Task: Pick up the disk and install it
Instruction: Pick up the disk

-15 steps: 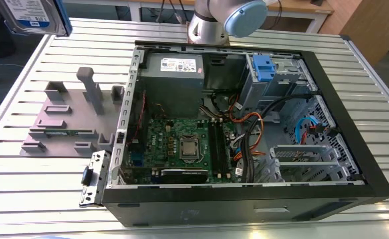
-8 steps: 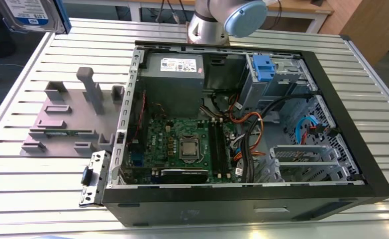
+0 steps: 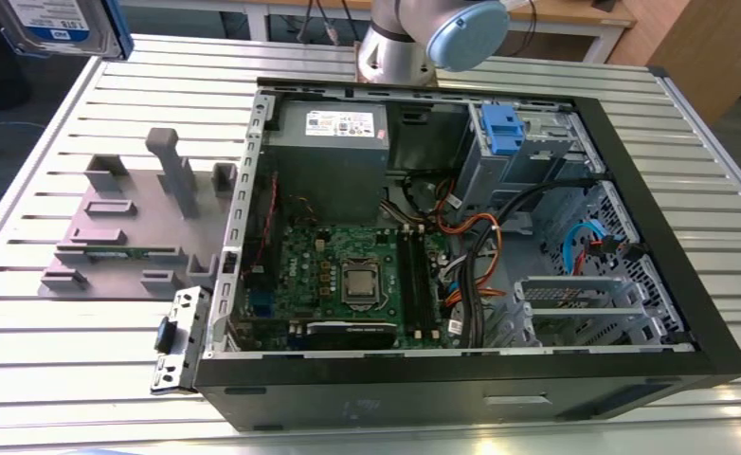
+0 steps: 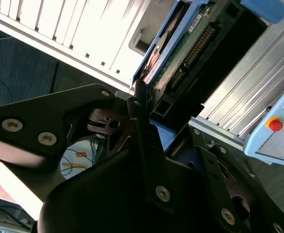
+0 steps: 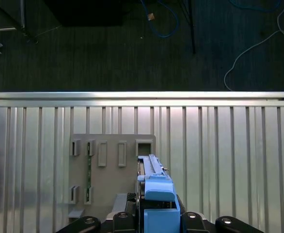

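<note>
Silver ribbed aluminium slats make up your surface (image 3: 80, 379), and past its edge the first wrist view shows dark carpeted floor (image 5: 84, 48) with a blue cable (image 5: 159, 24) and a white cable (image 5: 258, 43) trailing over it. On the surface lies an open black computer tower case (image 3: 674, 284), its green motherboard (image 3: 345, 275) facing up. Just beside the case, towards the exterior view's left, sits a flat grey fixture plate with upright holders (image 3: 117, 227). The silver arm base (image 3: 396, 52) stands at the far side of the case.

Your black claw (image 4: 166, 128) is closed narrow on the flat silver-grey disk with the white-and-blue label and bright blue plastic bracket (image 4: 181, 53), one finger on each side of the bracket. In the exterior view you see that disk (image 3: 61, 24) raised at the far corner on the view's left, clear of the case. The first wrist view shows it edge-on (image 5: 154, 191) against the grey plate and slats. A pale pendant with a red button (image 4: 275, 124) shows past the surface edge in the second wrist view.
</note>
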`<state>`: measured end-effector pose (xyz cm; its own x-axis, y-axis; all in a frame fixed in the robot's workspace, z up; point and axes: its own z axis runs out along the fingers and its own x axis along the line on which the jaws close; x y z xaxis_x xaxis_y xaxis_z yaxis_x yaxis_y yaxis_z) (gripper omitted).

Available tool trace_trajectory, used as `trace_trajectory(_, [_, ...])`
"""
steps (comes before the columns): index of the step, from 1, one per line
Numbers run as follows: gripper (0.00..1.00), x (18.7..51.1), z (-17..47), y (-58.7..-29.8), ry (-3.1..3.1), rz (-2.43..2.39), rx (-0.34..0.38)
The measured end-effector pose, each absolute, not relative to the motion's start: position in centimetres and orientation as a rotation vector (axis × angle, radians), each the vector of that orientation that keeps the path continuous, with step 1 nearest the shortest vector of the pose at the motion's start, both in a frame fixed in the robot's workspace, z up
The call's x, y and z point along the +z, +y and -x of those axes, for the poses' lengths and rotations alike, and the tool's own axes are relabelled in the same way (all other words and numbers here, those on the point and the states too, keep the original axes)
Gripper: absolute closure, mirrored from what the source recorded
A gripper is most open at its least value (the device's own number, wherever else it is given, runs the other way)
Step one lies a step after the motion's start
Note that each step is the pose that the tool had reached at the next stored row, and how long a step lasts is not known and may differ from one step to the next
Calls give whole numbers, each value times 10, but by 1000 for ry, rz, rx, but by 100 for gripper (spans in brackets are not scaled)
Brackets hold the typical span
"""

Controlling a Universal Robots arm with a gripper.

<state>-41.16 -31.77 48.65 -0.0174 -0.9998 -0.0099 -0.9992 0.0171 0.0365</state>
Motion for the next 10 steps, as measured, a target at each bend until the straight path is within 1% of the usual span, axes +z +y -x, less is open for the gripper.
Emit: trace_trajectory(10, [63,494,412,-318,-2227,-2189,-52])
